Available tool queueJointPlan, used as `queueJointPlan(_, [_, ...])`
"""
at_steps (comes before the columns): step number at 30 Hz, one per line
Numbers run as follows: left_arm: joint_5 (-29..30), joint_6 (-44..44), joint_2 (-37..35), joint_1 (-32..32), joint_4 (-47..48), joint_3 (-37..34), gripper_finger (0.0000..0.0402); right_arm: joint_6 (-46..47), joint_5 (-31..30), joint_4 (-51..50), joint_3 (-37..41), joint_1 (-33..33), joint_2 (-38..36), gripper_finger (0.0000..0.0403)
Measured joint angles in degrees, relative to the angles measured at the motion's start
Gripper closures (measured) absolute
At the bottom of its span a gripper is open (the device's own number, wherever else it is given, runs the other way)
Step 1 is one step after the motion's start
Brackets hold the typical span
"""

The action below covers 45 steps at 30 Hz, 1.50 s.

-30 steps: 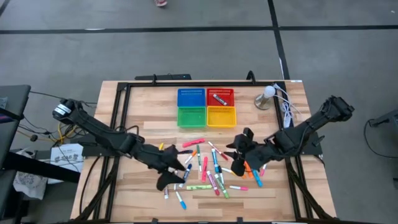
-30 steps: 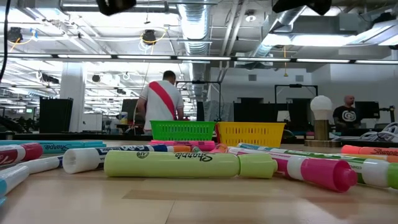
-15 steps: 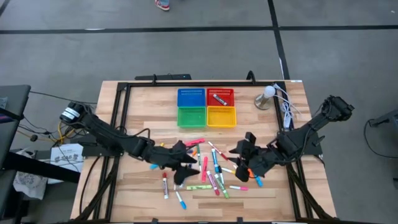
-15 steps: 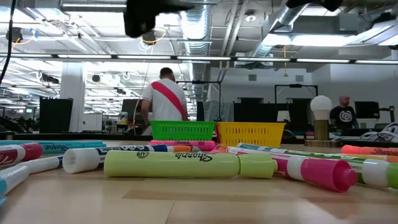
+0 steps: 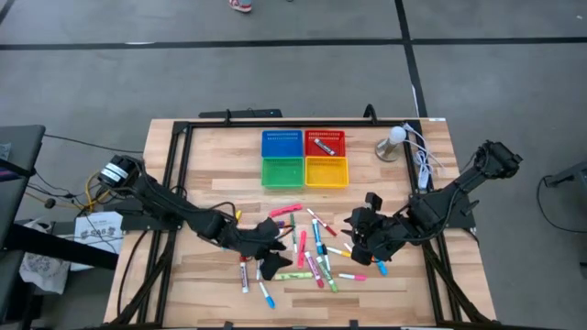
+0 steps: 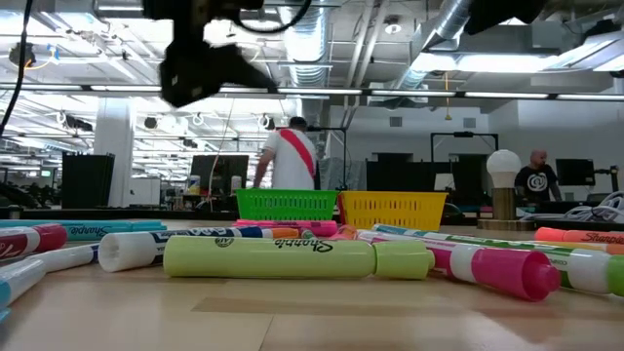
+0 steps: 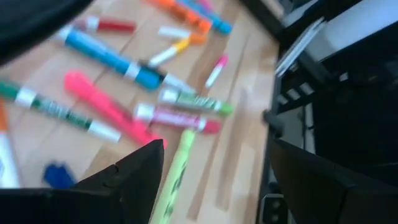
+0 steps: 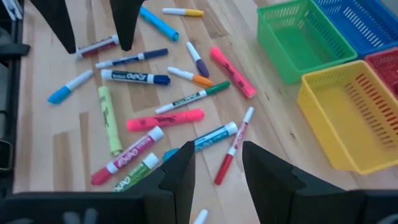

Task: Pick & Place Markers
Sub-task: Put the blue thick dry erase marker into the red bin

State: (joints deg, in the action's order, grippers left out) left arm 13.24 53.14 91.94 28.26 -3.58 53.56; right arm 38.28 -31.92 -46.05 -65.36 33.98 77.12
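Markers [image 5: 307, 249] lie scattered across the middle of the bench [image 5: 211, 165], between the two grippers. The left gripper [image 5: 267, 255] hovers low over the pile's edge, fingers spread wide and empty; a yellow-green marker [image 7: 176, 175] lies just under it. The right gripper [image 5: 359, 240] hangs over the pile's other side, fingers partly apart with nothing between them, a pink-capped marker [image 8: 232, 146] just ahead. Beyond it sit the green tray [image 8: 305, 37] and yellow tray [image 8: 348, 118].

Left pincer [image 5: 272, 249] spread wide, right pincer [image 5: 359, 240] half-parted, both arms reaching inward, nothing gripped
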Motion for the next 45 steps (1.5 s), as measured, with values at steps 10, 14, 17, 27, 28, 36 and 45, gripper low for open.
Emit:
queueJointPlan(10, [-1.0,9.2,2.8,3.2,5.1,0.0,0.0112,-1.4,-1.8,-0.3,0.0,-0.2,0.0,0.0280])
queueJointPlan(14, [-0.4,10.7,3.6,3.6,9.0,0.0,0.0112,-2.8,-2.2,-0.3,0.0,-0.4,0.0,0.0280])
queueJointPlan(17, [2.6,10.1,3.9,3.2,10.8,0.0,0.0112,-2.8,-2.8,-0.3,0.0,-0.5,0.0,0.0280])
queueJointPlan(27, [5.6,9.2,6.5,1.5,10.7,0.0,0.0112,-2.8,-2.8,-0.2,0.0,-1.2,0.0,0.0280])
queueJointPlan(28, [5.5,9.8,7.2,1.6,10.6,0.0,0.0112,-2.8,-2.8,-0.2,0.0,-1.1,0.0,0.0280])
queueJointPlan(36, [5.6,12.3,13.3,1.8,6.5,0.0,0.0112,-2.8,-2.8,-0.3,0.0,-1.1,0.0,0.0280])
queueJointPlan(45, [7.9,9.4,16.0,3.1,4.4,0.2,0.0112,-2.8,-2.8,-0.3,0.0,-1.1,0.0,0.0280])
